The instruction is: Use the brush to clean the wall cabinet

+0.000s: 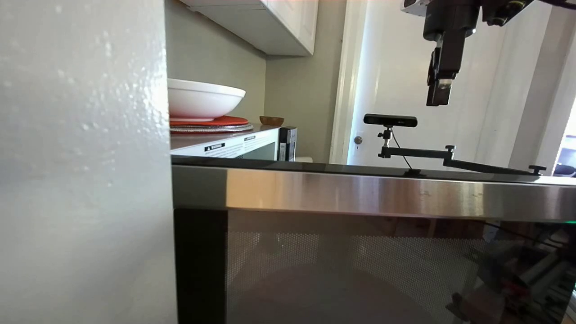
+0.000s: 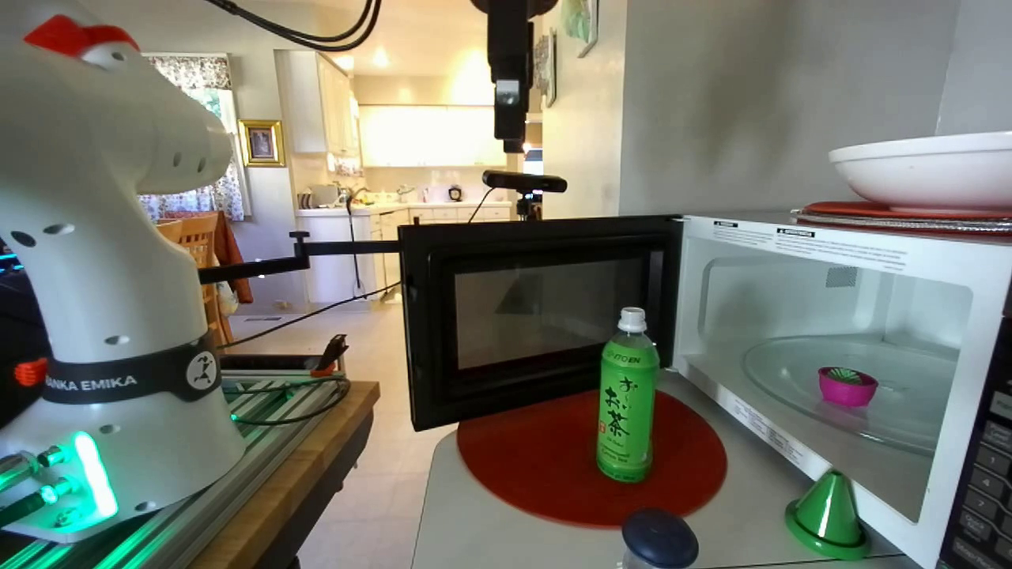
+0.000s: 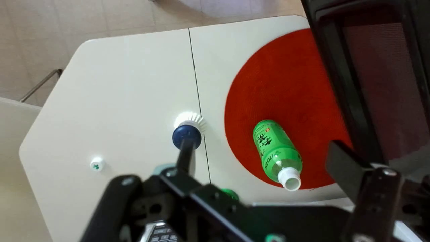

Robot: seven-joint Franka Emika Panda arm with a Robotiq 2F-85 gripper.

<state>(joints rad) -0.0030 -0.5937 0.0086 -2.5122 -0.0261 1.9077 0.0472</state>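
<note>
In an exterior view, a glossy white panel (image 1: 85, 162) fills the left side and a dark, steel-edged microwave door (image 1: 351, 270) the lower part. The off-white wall cabinet (image 1: 258, 24) hangs high on a beige wall (image 1: 297, 108), above a white bowl (image 1: 204, 101) on red mats (image 1: 225, 120). At upper right, the gripper (image 1: 438, 96) points down in front of a white door (image 1: 396, 76).

In an exterior view, the white arm (image 2: 111, 276) stands at left. Behind it are kitchen cupboards (image 2: 427, 138), a curtained window (image 2: 190, 71) and a tiled floor (image 2: 387, 474). On the pale bench (image 2: 514, 545), a green bottle (image 2: 627, 411) stands upright on a round red mat (image 2: 538, 466); a green cone (image 2: 828, 510) sits just in front of the open microwave (image 2: 798, 235), with a pink cup (image 2: 847, 389) inside. The blue top of the brush (image 2: 659, 537) shows at the bottom edge.

In the wrist view, looking down, the gripper is spread wide above the bench. The brush, white-bristled, sits by a seam (image 3: 196, 74) in the bench; a small white cap (image 3: 97, 164) lies to the left.
</note>
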